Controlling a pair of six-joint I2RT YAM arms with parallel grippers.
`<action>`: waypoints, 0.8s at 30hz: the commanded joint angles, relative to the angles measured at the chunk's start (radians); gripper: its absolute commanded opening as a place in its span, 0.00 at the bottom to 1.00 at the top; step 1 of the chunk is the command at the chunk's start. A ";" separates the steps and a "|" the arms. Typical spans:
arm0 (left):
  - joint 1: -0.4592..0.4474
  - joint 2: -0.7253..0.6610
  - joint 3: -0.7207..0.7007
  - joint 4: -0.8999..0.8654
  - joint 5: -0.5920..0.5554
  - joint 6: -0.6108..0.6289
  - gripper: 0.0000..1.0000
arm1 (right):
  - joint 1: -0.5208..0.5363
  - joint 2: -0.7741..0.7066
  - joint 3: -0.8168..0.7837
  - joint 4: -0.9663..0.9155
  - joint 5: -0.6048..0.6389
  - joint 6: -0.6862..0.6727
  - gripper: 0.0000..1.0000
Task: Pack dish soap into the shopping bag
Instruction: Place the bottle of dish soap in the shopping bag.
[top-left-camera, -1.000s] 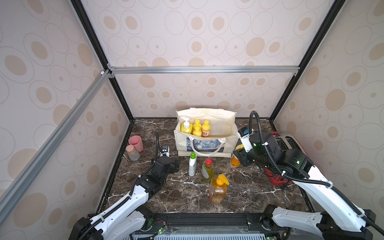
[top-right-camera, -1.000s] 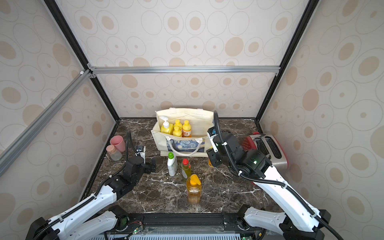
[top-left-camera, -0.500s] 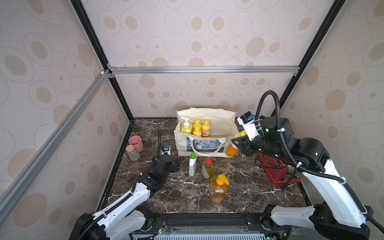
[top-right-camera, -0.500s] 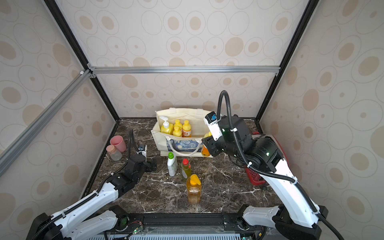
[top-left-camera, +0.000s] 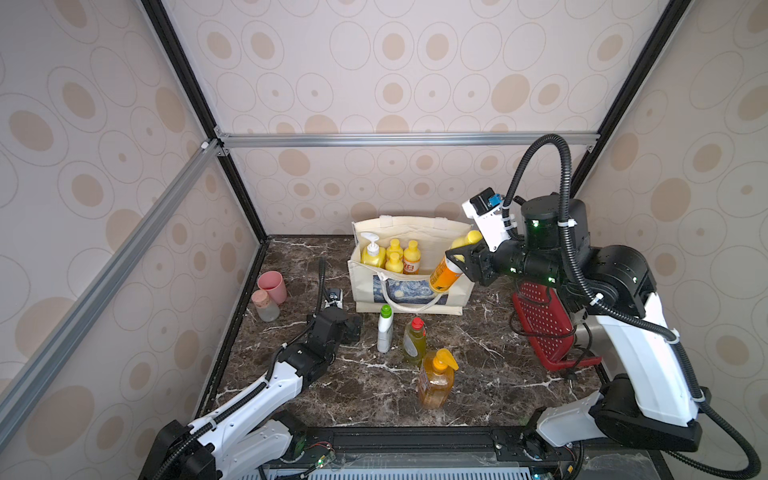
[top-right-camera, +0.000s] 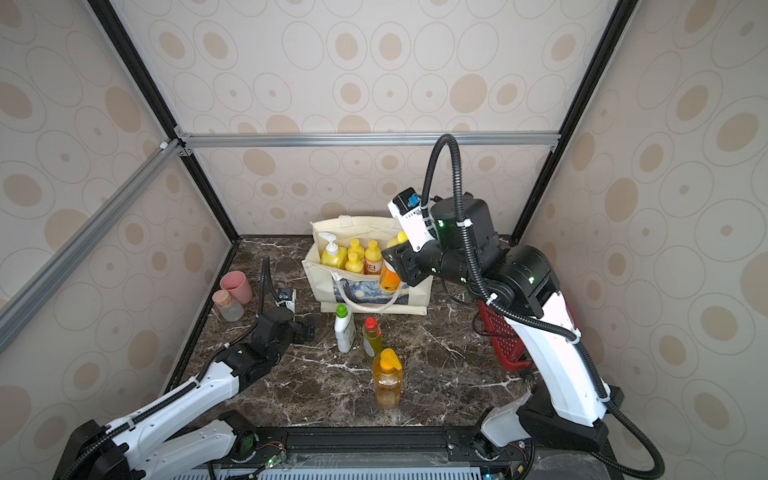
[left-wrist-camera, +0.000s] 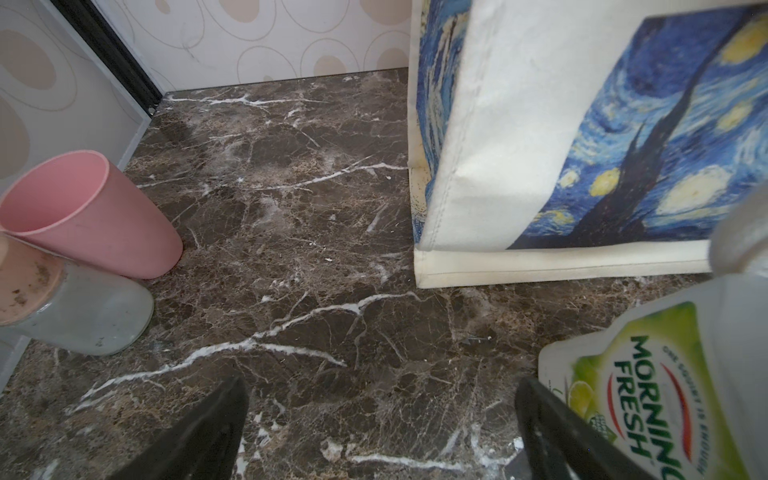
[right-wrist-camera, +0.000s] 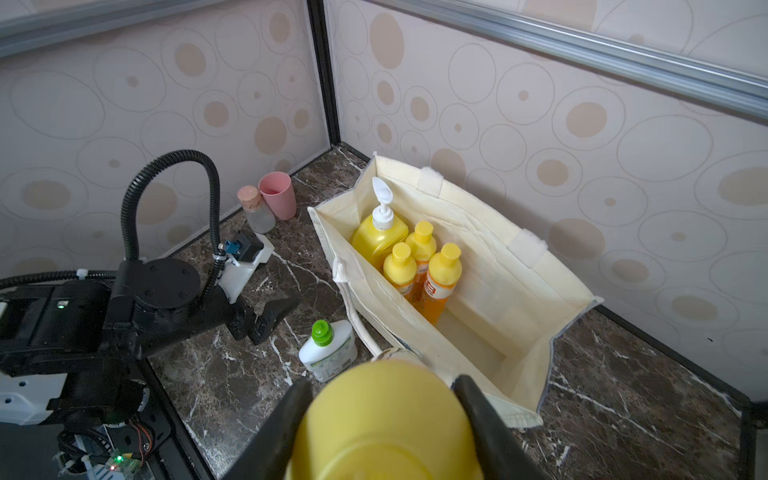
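Observation:
The shopping bag (top-left-camera: 415, 227) stands open at the back of the marble table, seen in both top views (top-right-camera: 365, 226). Inside it are a yellow white-pump bottle (top-left-camera: 372, 255) and three small orange bottles (top-left-camera: 411, 257). My right gripper (top-left-camera: 459, 259) is shut on a fourth small orange yellow-capped bottle (top-left-camera: 444, 275), tilted in the air at the bag's right end, near rim height. In the right wrist view its yellow cap (right-wrist-camera: 386, 415) fills the jaws. My left gripper (top-left-camera: 353, 326) rests open and low, left of the white green-capped bottle (top-left-camera: 385, 328). A greenish red-capped bottle (top-left-camera: 414, 343) and a clear orange pump bottle (top-left-camera: 436, 376) stand in front.
A pink cup (top-left-camera: 273, 286) and a cork-stoppered jar (top-left-camera: 266, 305) stand by the left wall. A red perforated object (top-left-camera: 544, 324) lies under my right arm on the right. The bag's right half (right-wrist-camera: 490, 332) holds no bottles.
My right arm has lifted the small orange bottle from table level beside the bag up to the bag's right end. The left arm has barely moved.

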 joint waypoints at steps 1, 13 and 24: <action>0.006 -0.016 0.033 -0.008 -0.013 -0.001 0.99 | 0.002 0.023 0.102 0.095 -0.022 -0.024 0.38; 0.006 -0.025 0.016 0.009 -0.013 -0.005 0.99 | -0.032 0.134 0.111 0.280 -0.028 -0.010 0.36; 0.007 0.051 0.043 0.010 -0.001 0.001 0.99 | -0.087 0.367 0.267 0.289 -0.051 -0.024 0.35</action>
